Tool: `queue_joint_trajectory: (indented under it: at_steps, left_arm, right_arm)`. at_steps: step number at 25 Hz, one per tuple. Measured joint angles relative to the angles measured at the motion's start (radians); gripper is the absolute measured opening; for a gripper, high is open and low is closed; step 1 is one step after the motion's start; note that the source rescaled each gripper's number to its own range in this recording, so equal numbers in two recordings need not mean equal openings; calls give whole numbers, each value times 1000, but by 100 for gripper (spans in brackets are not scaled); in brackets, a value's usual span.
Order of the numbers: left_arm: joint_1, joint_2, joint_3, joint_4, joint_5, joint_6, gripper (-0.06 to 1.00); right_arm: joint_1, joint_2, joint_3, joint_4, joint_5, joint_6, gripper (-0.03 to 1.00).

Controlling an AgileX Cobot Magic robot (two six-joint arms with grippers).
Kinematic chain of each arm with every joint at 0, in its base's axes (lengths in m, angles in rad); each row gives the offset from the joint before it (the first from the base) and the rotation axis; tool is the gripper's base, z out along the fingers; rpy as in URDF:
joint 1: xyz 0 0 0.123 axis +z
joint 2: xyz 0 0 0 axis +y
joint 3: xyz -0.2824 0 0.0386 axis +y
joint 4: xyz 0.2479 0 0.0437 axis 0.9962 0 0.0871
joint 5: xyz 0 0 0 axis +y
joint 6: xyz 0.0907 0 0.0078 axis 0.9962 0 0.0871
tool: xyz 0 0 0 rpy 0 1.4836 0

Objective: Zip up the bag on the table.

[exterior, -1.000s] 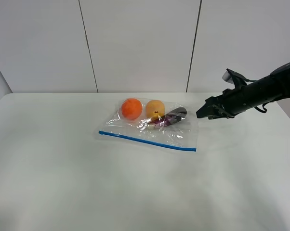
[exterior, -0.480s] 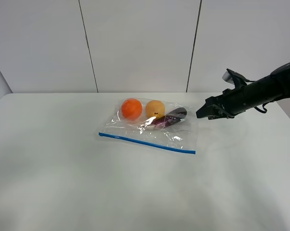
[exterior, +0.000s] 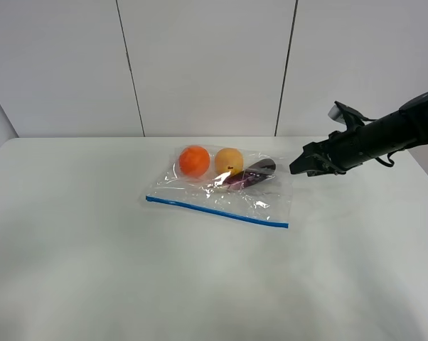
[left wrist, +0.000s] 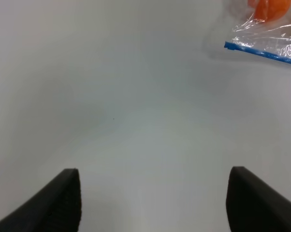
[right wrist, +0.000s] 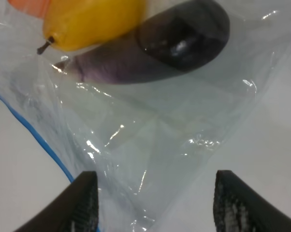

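The bag [exterior: 225,186] lies flat on the table [exterior: 200,284], slightly toward the far side of the middle, with its blue zip strip [exterior: 215,212] along the near edge. An orange fruit [exterior: 194,160], a yellow fruit [exterior: 229,160] and a dark purple piece [exterior: 249,175] sit inside against the far edge.

The right gripper [exterior: 299,168] hovers just beside the bag's right end, above the table. Its wrist view shows the two fingers spread apart, with the bag's right corner and part of the strip [right wrist: 34,135] lying between and beyond them; nothing is held. The left gripper [left wrist: 152,200] does not appear in the high view. Its own camera shows its fingers wide apart over bare table, with the bag's left corner [left wrist: 230,46] well ahead of it.

The step in hand looks like the approach: neither gripper touches the bag, and whether the zip is partly shut cannot be told. The next move likely calls for the right gripper to drop onto the right end of the strip and pinch it, and for the left to come in and pin the other end so the bag does not slide along.
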State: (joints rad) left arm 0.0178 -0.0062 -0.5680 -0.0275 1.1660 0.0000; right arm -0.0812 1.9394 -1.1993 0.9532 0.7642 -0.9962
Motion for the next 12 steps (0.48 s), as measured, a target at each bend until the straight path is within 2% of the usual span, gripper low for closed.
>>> queue_joint_trajectory:
  at_steps: [3, 6, 8, 12]
  left_arm:
    - [0, 0, 0, 0, 0, 0, 81]
    - [0, 0, 0, 0, 0, 0, 81]
    - [0, 0, 0, 0, 0, 0, 81]
    - [0, 0, 0, 0, 0, 0, 81]
  right_arm:
    - [0, 0, 0, -33, -24, 1, 65]
    - [0, 0, 0, -111, -54, 1, 65]
    - [0, 0, 0, -171, -84, 1, 65]
    - [0, -5, 0, -222, -158, 1, 66]
